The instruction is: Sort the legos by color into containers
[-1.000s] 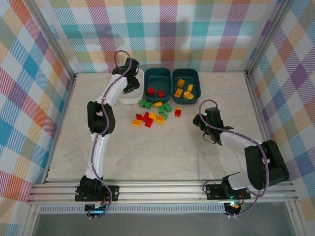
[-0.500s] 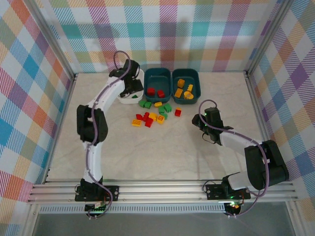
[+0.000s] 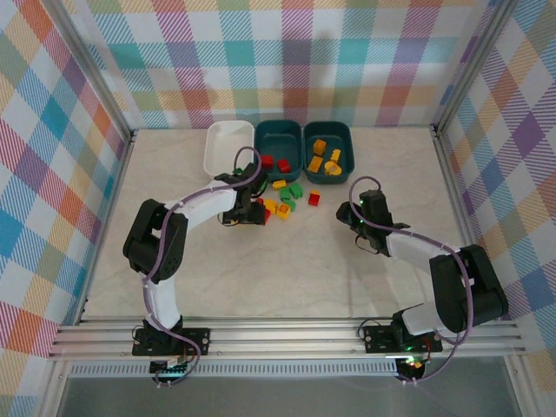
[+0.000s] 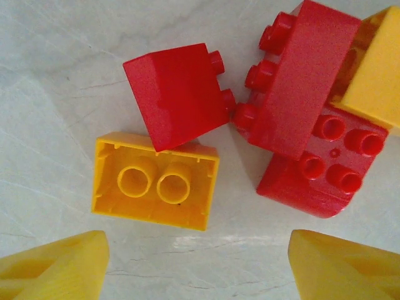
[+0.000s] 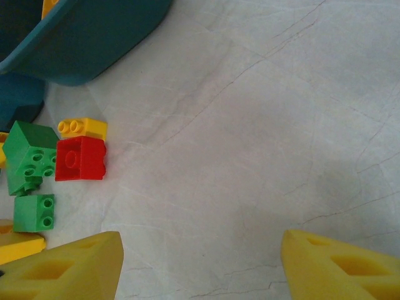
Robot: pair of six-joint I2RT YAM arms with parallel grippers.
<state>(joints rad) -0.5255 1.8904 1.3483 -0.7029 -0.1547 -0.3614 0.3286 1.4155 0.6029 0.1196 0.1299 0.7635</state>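
Loose legos in red, yellow and green lie in a pile [image 3: 280,201] in front of the containers. The white tub [image 3: 228,146] stands at the left. The middle teal tub [image 3: 278,139] holds red bricks [image 3: 275,163], and the right teal tub [image 3: 328,137] holds yellow ones. My left gripper [image 3: 248,211] [image 4: 199,262] is open low over the pile's left end. Just ahead of its fingertips lie an upturned yellow brick [image 4: 155,190] and a red brick [image 4: 178,94]. My right gripper [image 3: 360,213] [image 5: 200,262] is open over bare table, right of the pile.
In the left wrist view more red bricks [image 4: 306,94] and a yellow one [image 4: 378,75] crowd the right side. The right wrist view has green [image 5: 28,153], red [image 5: 80,158] and yellow [image 5: 83,127] bricks at its left, below a teal tub [image 5: 94,37]. Metal frame rails border the table.
My left arm swung from over the white tub back to the loose pile and came down low, its jaws opening wider. The right arm has not moved.
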